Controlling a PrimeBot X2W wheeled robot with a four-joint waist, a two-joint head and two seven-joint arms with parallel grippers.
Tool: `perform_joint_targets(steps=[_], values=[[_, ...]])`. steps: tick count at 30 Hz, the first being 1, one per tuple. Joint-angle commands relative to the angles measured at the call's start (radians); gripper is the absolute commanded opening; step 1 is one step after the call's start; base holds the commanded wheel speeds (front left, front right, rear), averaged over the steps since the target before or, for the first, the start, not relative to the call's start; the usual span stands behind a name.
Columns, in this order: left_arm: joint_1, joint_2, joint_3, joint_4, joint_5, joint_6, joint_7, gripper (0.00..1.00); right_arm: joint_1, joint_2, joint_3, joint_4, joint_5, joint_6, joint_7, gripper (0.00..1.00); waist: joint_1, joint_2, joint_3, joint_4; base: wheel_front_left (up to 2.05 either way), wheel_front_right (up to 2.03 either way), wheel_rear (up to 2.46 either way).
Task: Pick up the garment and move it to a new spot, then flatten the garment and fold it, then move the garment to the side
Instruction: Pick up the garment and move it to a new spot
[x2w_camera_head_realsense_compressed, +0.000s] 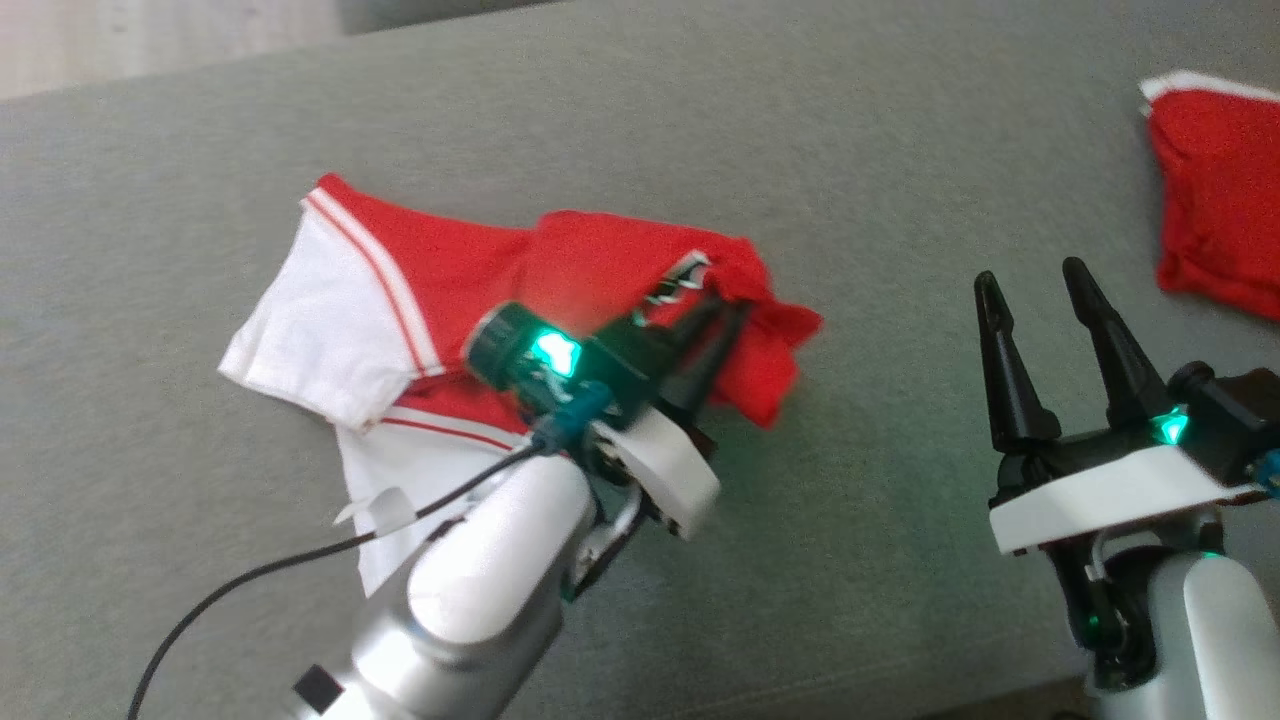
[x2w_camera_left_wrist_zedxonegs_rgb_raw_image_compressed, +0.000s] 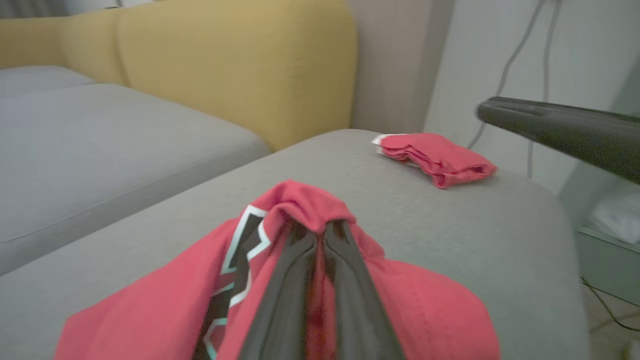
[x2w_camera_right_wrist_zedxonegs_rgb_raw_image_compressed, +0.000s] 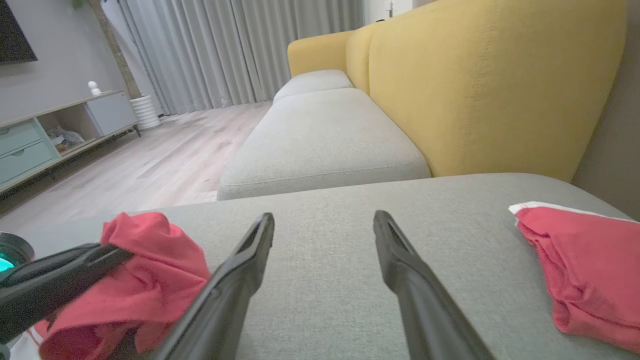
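Note:
A red and white garment lies crumpled on the grey cushion, left of centre in the head view. My left gripper is shut on a bunched red fold at the garment's right end. In the left wrist view the red cloth wraps around the closed fingers, beside a black and white print. My right gripper stands open to the right of the garment, over bare cushion and holding nothing. The right wrist view shows its spread fingers, with the garment at lower left.
A second red folded cloth lies at the cushion's far right edge. Behind it rise a yellow sofa back and more grey seat cushions. Wooden floor and a low cabinet lie beyond the cushion's left side.

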Motion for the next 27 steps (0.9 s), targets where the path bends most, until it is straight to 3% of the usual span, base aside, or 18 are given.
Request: perform_joint_targets(steps=[1, 3, 4, 5, 6, 11, 15, 27], values=[[-0.041, 0.0, 0.001, -0.037, -0.013, -0.007, 0.001, 0.0, -0.024, 0.009, 0.022, -0.03, 0.006, -0.001, -0.015, 1.0, 0.0, 0.0, 0.043, -0.053, 0.0, 0.0, 0.0], [-0.044, -0.001, -0.042, -0.039, -0.034, -0.012, -0.005, 0.0, -0.03, 0.011, 0.025, -0.023, 0.01, -0.001, -0.02, 1.0, 0.0, 0.0, 0.05, -0.065, 0.0, 0.0, 0.0], [-0.041, -0.001, -0.061, -0.035, -0.052, -0.013, -0.005, 0.09, -0.032, 0.012, 0.026, -0.02, 0.012, -0.001, -0.023, 1.0, 0.0, 0.0, 0.051, -0.068, 0.0, 0.0, 0.0], [-0.04, -0.001, -0.076, -0.028, -0.064, -0.008, -0.004, 0.49, -0.034, 0.013, 0.025, -0.016, 0.013, -0.001, -0.025, 1.0, 0.0, 0.0, 0.052, -0.069, 0.0, 0.0, 0.0], [-0.038, -0.001, -0.086, -0.02, -0.074, 0.0, -0.007, 1.0, -0.035, 0.013, 0.024, -0.013, 0.013, -0.001, -0.027, 1.0, 0.0, 0.0, 0.051, -0.069, 0.0, 0.0, 0.0], [-0.052, -0.001, -0.094, -0.003, -0.079, 0.029, -0.064, 1.0, -0.03, 0.016, 0.01, -0.001, 0.01, -0.001, -0.025, 1.0, 0.0, 0.0, 0.032, -0.038, 0.0, 0.0, 0.0], [-0.057, 0.031, -0.053, -0.027, -0.073, 0.052, -0.147, 1.0, -0.024, 0.016, 0.007, -0.003, 0.006, -0.001, -0.018, 1.0, 0.0, 0.0, 0.015, 0.008, 0.0, 0.0, 0.0], [0.078, 0.264, 0.256, -0.139, -0.137, 0.186, -0.251, 1.0, -0.014, 0.013, 0.003, -0.034, -0.018, -0.001, 0.027, 1.0, 0.0, 0.0, -0.019, 0.154, 0.0, 0.0, 0.0]])
